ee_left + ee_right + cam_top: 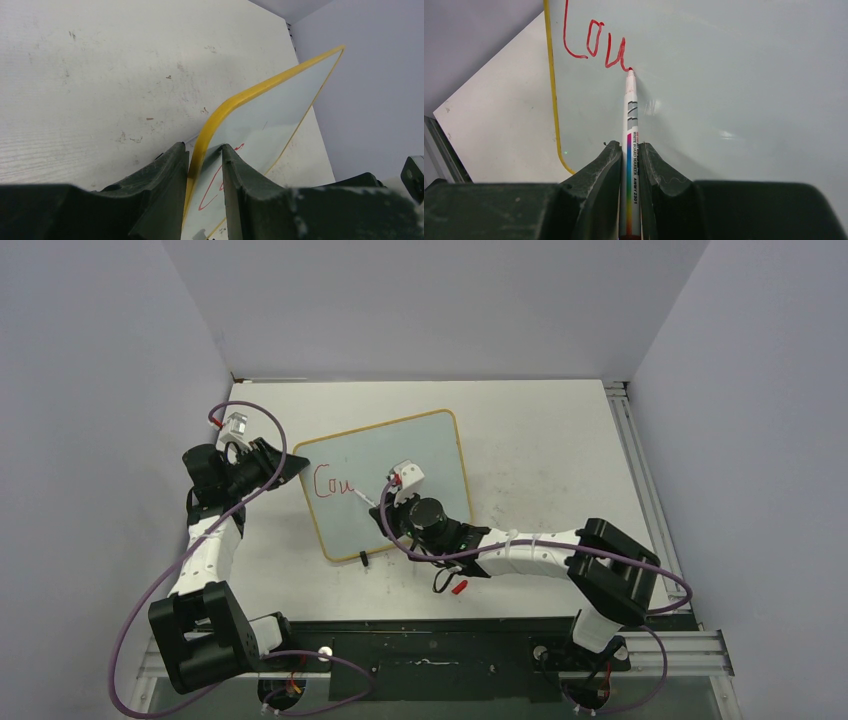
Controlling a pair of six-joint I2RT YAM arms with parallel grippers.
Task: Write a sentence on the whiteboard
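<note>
The whiteboard (pixel 420 455), pale face with a yellow frame, lies tilted on the table. Red letters "Cou" (pixel 333 483) stand near its left edge; they also show in the right wrist view (pixel 594 47). My left gripper (pixel 291 466) is shut on the board's left corner; in the left wrist view (pixel 205 155) the yellow frame (pixel 220 112) sits between the jaws. My right gripper (pixel 386 508) is shut on a white marker (pixel 630 125) with a rainbow stripe. Its red tip (pixel 629 71) touches the board just after the "u".
A black clip foot (pixel 363 560) sits at the board's near edge. A small red piece (pixel 459 587) lies under the right arm. Grey walls close the table's back and sides. A metal rail (pixel 640 470) runs along the right edge.
</note>
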